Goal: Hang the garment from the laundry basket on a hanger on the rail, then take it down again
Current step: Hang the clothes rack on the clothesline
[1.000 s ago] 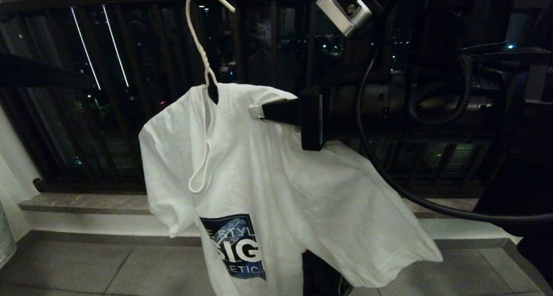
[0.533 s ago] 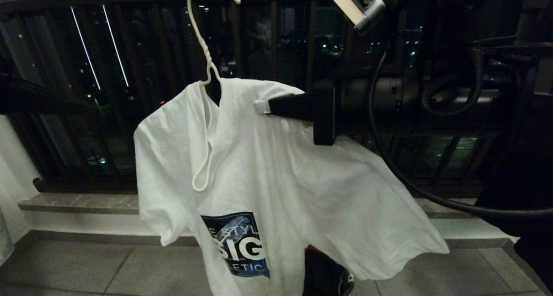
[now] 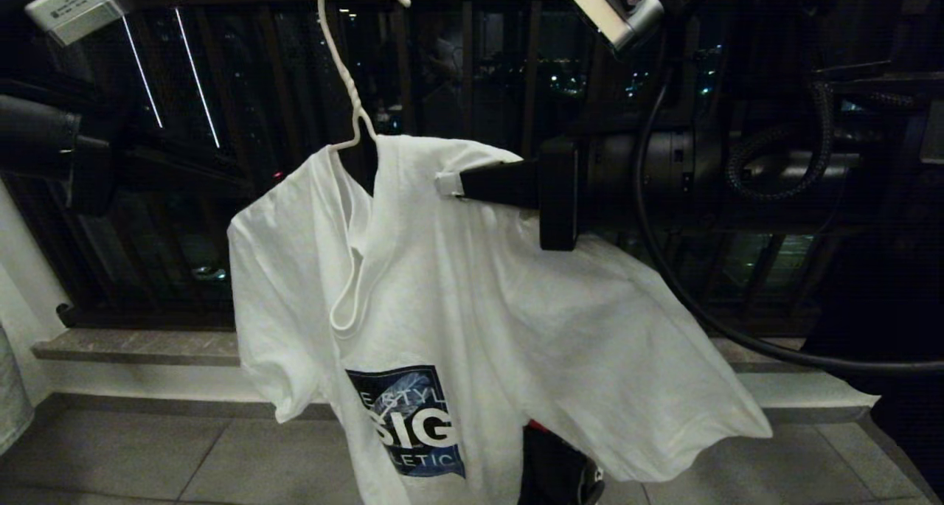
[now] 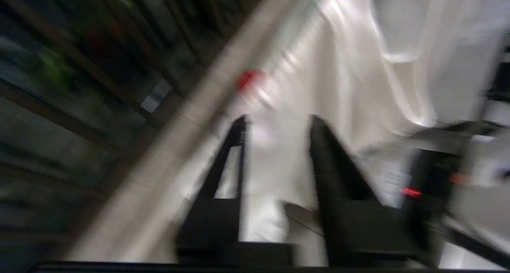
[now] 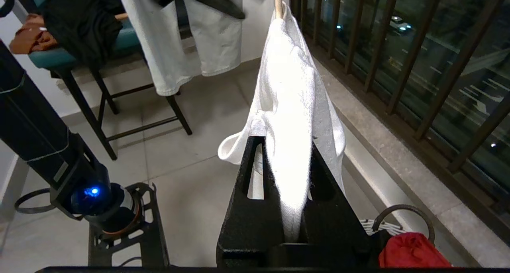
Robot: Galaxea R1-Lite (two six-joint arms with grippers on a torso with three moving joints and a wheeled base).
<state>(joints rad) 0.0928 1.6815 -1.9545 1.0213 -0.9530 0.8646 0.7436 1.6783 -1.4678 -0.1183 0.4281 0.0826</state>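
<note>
Since the earlier frame your left arm (image 3: 51, 151) has swung into view at the far left, its pincer (image 4: 277, 125) with fingers apart and empty. Your right pincer (image 3: 446, 184) is clamped on the garment (image 3: 457, 321) at the shoulder, over the hanger (image 3: 346, 85). Below that pincer sit the laundry basket (image 5: 402, 219) and a red cloth (image 5: 412, 251); just beyond runs the dark window railing (image 3: 472, 63).

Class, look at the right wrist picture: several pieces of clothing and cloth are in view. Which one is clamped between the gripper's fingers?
The white T-shirt on the hanger: the right gripper is shut on its shoulder. The black garment on the chair and the red cloth lie untouched.
</note>
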